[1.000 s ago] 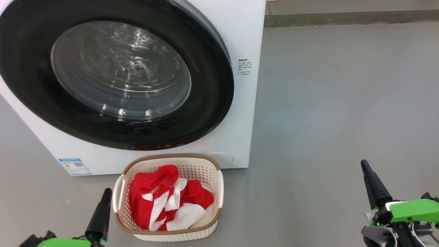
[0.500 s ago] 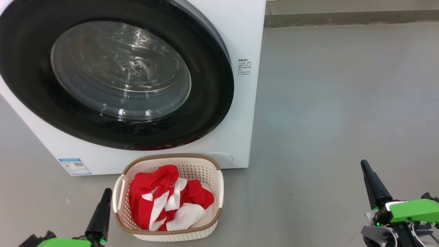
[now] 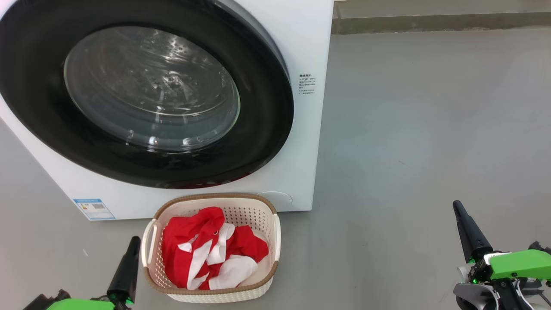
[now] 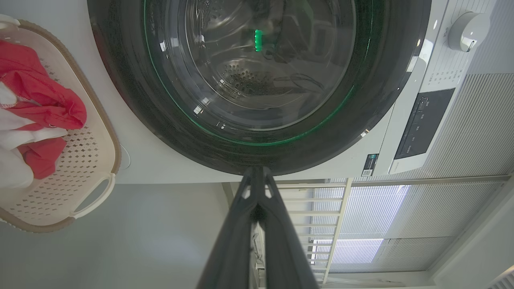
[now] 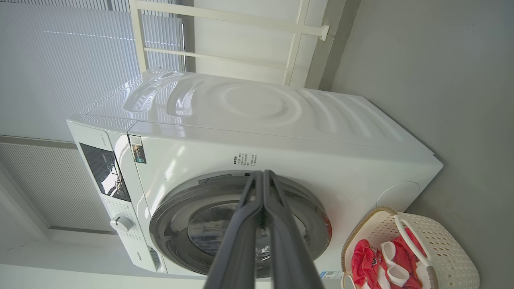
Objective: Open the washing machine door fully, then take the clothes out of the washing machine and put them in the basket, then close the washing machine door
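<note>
Floor: grey, smooth floor (image 3: 409, 129) spreads ahead of you, running back to a low ledge (image 3: 430, 21) along the far wall.
Left hand: your left hand (image 3: 135, 241) sits at the lower left of the head view. Its fingers are pressed together and carry nothing. It is just beside the basket's white handle (image 3: 147, 241), not touching it.
Right hand: your right hand (image 3: 456, 206) sits at the lower right, well apart from the basket. Its fingers are also together and empty, pointing up over bare floor.
Basket: the basket (image 3: 241, 214) stands on the floor between your hands, much nearer the left one and just in front of the washer.
Clothes: the clothes (image 3: 202, 241) lie bundled inside the basket, red with white panels and stripes, below its brown rim.
Door: the door (image 3: 267, 107) lies flat against the washer front. You can see the bare metal drum through its glass.
Washer: the washer (image 3: 310, 43) is white, with a blue label (image 3: 94, 209) low on its front and small print (image 3: 307, 84) beside the door. Your left wrist view shows a dial (image 4: 466, 30) and a dark panel (image 4: 421, 120).
Background: white blinds (image 5: 60, 60) and a pale railing (image 5: 297, 36) stand behind the washer.
</note>
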Robot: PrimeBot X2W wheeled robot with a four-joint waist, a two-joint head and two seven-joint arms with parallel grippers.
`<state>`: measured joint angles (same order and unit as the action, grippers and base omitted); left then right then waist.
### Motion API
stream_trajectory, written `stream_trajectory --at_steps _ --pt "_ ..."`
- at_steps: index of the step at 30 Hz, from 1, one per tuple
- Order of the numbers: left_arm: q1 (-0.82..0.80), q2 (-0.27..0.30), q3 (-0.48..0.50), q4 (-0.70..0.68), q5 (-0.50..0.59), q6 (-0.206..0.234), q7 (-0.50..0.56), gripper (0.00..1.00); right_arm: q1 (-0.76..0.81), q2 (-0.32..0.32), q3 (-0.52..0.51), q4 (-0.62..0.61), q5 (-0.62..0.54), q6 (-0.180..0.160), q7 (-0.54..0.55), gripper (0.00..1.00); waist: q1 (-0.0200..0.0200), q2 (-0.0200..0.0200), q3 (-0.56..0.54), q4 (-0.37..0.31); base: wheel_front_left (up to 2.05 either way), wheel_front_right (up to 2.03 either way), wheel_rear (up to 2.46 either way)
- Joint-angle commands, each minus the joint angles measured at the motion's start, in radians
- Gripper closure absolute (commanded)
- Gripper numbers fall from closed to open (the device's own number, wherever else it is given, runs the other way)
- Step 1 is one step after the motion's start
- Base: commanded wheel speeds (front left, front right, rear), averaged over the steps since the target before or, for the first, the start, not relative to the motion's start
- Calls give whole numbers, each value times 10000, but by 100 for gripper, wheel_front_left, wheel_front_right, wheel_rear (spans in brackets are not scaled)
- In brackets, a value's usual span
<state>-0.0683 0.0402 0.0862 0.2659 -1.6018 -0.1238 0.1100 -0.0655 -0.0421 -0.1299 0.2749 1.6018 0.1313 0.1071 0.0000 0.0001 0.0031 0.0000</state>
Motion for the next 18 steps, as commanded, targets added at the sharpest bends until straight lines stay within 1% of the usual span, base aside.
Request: stream_trajectory --at_steps 1,18 --pt "-397 100 276 -208 -69 -69 32 100 -425 -83 152 -301 60 -6 68 100 0 -1 0 0 0 0 0" --pt "-397 100 275 -208 -69 -69 32 100 -425 -83 151 -301 60 -6 69 100 0 -1 0 0 0 0 0"
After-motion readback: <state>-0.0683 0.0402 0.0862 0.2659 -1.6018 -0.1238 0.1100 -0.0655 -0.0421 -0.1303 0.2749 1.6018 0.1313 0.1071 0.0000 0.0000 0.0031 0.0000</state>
